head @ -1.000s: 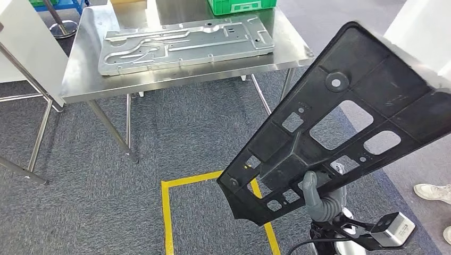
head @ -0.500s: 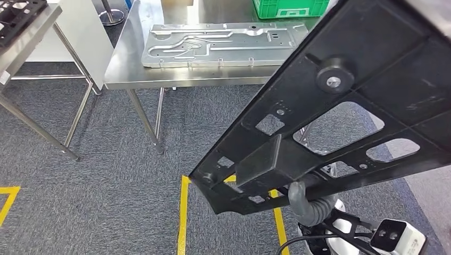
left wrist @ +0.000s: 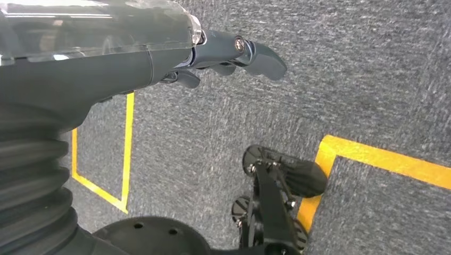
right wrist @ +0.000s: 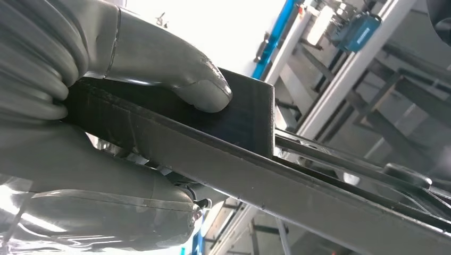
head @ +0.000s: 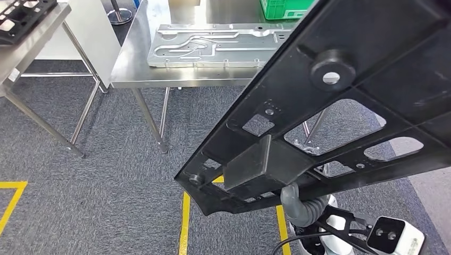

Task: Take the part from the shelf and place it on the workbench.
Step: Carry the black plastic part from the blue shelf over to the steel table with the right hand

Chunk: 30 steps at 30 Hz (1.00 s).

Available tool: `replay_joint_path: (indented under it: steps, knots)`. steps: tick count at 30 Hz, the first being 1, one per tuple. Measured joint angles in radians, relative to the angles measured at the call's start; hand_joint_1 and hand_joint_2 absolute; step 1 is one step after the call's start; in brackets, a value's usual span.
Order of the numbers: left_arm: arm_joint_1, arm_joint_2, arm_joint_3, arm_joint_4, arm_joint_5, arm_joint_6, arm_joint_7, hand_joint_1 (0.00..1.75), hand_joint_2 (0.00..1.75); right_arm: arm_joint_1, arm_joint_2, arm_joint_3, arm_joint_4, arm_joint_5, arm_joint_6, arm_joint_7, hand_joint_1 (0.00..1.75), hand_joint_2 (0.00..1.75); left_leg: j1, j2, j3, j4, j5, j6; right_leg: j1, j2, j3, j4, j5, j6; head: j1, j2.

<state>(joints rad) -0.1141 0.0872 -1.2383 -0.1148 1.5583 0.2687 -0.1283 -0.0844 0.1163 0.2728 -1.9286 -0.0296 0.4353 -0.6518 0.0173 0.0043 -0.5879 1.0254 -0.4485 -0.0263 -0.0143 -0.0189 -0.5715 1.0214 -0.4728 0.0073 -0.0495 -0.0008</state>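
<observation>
No brand, label or readable writing is showing anywhere on the part or the tables.

The right hand (head: 303,204) is gripping the black part (head: 340,106) near its lower edge, and the wrist camera is showing how: the thick grey thumb (right wrist: 199,87) is pressing flat on the raised block of the part (right wrist: 250,159), while the rest of the hand is wrapping underneath the plate, so the edge is sitting clamped between thumb above and fingers below. In the head view the hand is coming up at about five o'clock, mostly hidden behind the panel, with only the grey thumb showing in front of its lower edge and the ribbed wrist peeking out below it.

The part is being held up in the air, tilted, running from about six o'clock up to two o'clock and looming close to the camera. It is not resting on anything; the steel workbench (head: 133,69) is standing beyond it at twelve o'clock, carrying a silver stamped metal sheet (head: 213,45) and a green crate (head: 279,8) at its far edge.

The left hand (left wrist: 234,53) is hanging down over the grey carpet (left wrist: 345,69), holding nothing, its dark fingers loosely extended with a slight curl. Yellow floor tape (head: 184,223) is marking the carpet beneath the part.
</observation>
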Motion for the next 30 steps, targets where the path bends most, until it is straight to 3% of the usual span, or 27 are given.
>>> replay_joint_path:
  steps: [4, 6, 8, 9, 10, 11, 13, 15, 17, 20, 23, 24, 25, 26, 28, 30]
  knots:
    - [0.004, -0.002, -0.004, 0.0, 0.0, 0.0, 0.001, 0.0, 1.75, -0.009, 0.0, 0.006, 0.005, -0.001, 0.0, 0.001, 1.75, 1.75, -0.002, -0.008, 0.001, -0.005, 0.005, 0.027, -0.003, 0.001, -0.003, 0.012, -0.012, 0.021, 0.001, 0.0]
    - [0.002, -0.003, -0.007, 0.0, 0.0, 0.0, 0.002, 0.0, 1.75, -0.013, 0.0, 0.007, 0.007, -0.002, -0.001, 0.002, 1.75, 1.75, -0.001, -0.009, 0.002, -0.009, 0.008, 0.039, -0.005, 0.007, -0.039, 0.093, -0.061, 0.028, 0.001, 0.0]
    - [0.002, -0.003, -0.01, 0.0, 0.0, 0.0, 0.003, 0.0, 1.75, -0.013, 0.0, 0.008, 0.01, -0.002, -0.001, 0.002, 1.75, 1.75, -0.004, -0.01, 0.001, -0.009, 0.007, 0.044, -0.005, 0.011, -0.105, 0.228, -0.122, 0.03, 0.001, 0.0]
    - [0.003, -0.003, -0.012, 0.0, 0.0, 0.0, 0.004, 0.0, 1.75, -0.013, -0.001, 0.008, 0.012, -0.002, -0.001, 0.002, 1.75, 1.75, -0.005, -0.011, 0.0, -0.009, 0.007, 0.045, -0.005, 0.012, -0.129, 0.273, -0.134, 0.03, 0.001, 0.0]
    - [0.004, -0.003, -0.013, 0.0, 0.0, 0.0, 0.005, 0.0, 1.75, -0.013, -0.001, 0.008, 0.014, -0.002, -0.001, 0.002, 1.75, 1.75, -0.007, -0.012, 0.001, -0.008, 0.007, 0.046, -0.004, 0.013, -0.136, 0.283, -0.125, 0.028, 0.001, 0.0]
    - [0.004, -0.003, -0.013, 0.0, 0.0, 0.0, 0.006, 0.0, 1.75, -0.013, -0.001, 0.008, 0.015, -0.002, -0.001, 0.002, 1.75, 1.75, -0.008, -0.015, 0.002, -0.008, 0.006, 0.046, -0.004, 0.013, -0.123, 0.252, -0.098, 0.024, 0.001, 0.0]
    - [0.003, -0.005, -0.013, 0.0, 0.0, 0.0, 0.007, 0.0, 1.75, -0.013, -0.002, 0.009, 0.016, -0.002, -0.001, 0.002, 1.75, 1.75, -0.01, -0.021, 0.005, -0.008, 0.006, 0.044, 0.0, 0.016, -0.057, 0.117, -0.031, 0.011, 0.001, 0.0]
    - [0.003, -0.008, -0.014, 0.0, 0.0, 0.0, 0.007, 0.0, 1.75, -0.015, -0.002, 0.01, 0.016, -0.002, -0.001, 0.002, 1.75, 1.75, -0.012, -0.024, 0.004, -0.007, 0.006, 0.037, 0.008, 0.019, -0.013, 0.02, 0.001, 0.001, 0.001, 0.0]
    - [0.004, -0.01, -0.014, 0.0, 0.0, 0.0, 0.008, 0.0, 1.75, -0.015, -0.002, 0.013, 0.016, -0.003, -0.002, 0.002, 1.75, 1.75, -0.01, -0.025, 0.001, -0.008, 0.008, 0.025, 0.015, 0.019, -0.009, 0.002, 0.005, -0.004, 0.001, 0.0]
    - [0.003, -0.011, -0.017, 0.0, 0.0, 0.0, 0.008, 0.0, 1.75, -0.016, -0.002, 0.017, 0.016, -0.004, -0.003, 0.001, 1.75, 1.75, -0.009, -0.02, -0.006, 0.013, -0.011, 0.009, 0.007, 0.015, -0.005, -0.011, 0.015, -0.019, 0.0, 0.0]
    - [0.004, -0.012, -0.019, 0.0, 0.0, 0.0, 0.008, 0.0, 1.75, -0.015, -0.002, 0.018, 0.019, -0.006, -0.003, 0.0, 1.75, 1.75, -0.006, -0.013, -0.077, 0.176, -0.101, -0.003, 0.006, 0.01, -0.005, -0.016, 0.019, -0.028, -0.001, 0.0]
    - [0.005, -0.012, -0.019, 0.0, 0.0, 0.0, 0.009, 0.0, 1.75, -0.014, -0.002, 0.018, 0.021, -0.006, -0.003, 0.0, 1.75, 1.75, -0.005, -0.012, -0.103, 0.233, -0.123, -0.006, 0.006, 0.009, -0.006, -0.015, 0.019, -0.028, -0.001, 0.0]
    - [0.006, -0.012, -0.019, 0.0, 0.0, 0.001, 0.009, 0.0, 1.75, -0.014, -0.002, 0.018, 0.023, -0.007, -0.002, 0.0, 1.75, 1.75, -0.004, -0.012, -0.115, 0.261, -0.126, -0.009, 0.006, 0.008, -0.007, -0.014, 0.019, -0.029, -0.001, 0.0]
    - [0.006, -0.012, -0.02, 0.0, 0.0, 0.001, 0.009, 0.0, 1.75, -0.014, -0.002, 0.018, 0.024, -0.007, -0.001, 0.0, 1.75, 1.75, -0.003, -0.011, -0.108, 0.25, -0.11, -0.01, 0.006, 0.007, -0.008, -0.012, 0.019, -0.028, -0.001, 0.0]
    - [0.006, -0.011, -0.02, 0.0, 0.0, 0.004, 0.011, 0.0, 1.75, -0.015, -0.002, 0.018, 0.026, -0.007, 0.0, -0.001, 1.75, 1.75, -0.001, -0.008, -0.043, 0.128, -0.048, -0.008, 0.006, 0.007, -0.008, -0.006, 0.017, -0.026, -0.001, 0.0]
    - [0.003, -0.011, -0.02, 0.0, 0.0, 0.006, 0.013, 0.0, 1.75, -0.016, -0.002, 0.018, 0.026, -0.007, 0.0, 0.0, 1.75, 1.75, -0.005, -0.006, 0.013, 0.017, -0.015, 0.001, 0.009, 0.007, -0.011, 0.0, 0.015, -0.018, -0.001, 0.0]
